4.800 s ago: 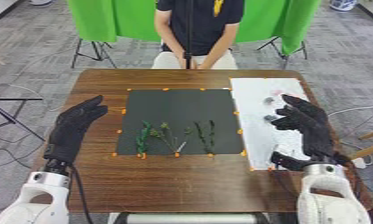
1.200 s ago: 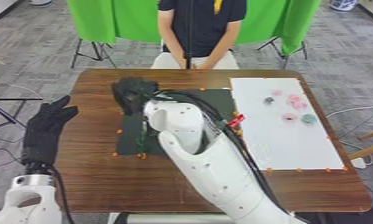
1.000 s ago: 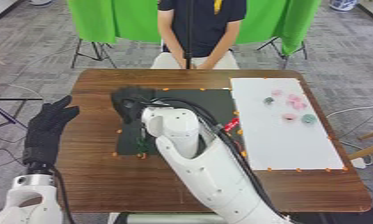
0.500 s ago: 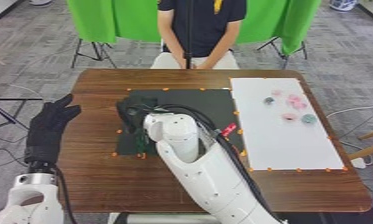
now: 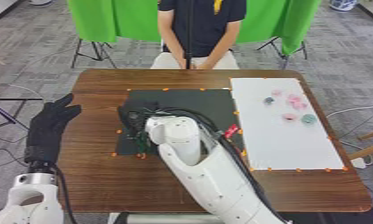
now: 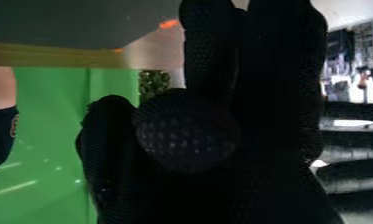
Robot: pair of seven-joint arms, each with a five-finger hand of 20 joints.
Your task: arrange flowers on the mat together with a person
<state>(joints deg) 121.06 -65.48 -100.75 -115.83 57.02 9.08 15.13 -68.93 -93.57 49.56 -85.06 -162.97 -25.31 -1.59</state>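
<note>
One black-gloved left hand [image 5: 52, 122] is spreading relaxed fingers; the right hand [image 5: 132, 120], its grip impossible to tell, is covering part of the black rectangular mat [image 5: 205, 99]; small pink flowers [image 5: 296, 102] are lying on the white rectangular sheet [image 5: 293, 145].

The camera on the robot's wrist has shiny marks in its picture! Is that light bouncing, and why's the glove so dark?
Right wrist view: pale streaks and little bright spots on the green cloth, probably light bouncing; the right hand is nearly black, perhaps because black fabric bounces little light. Head view: the dark mat looks dull beside the bright white sheet.
</note>
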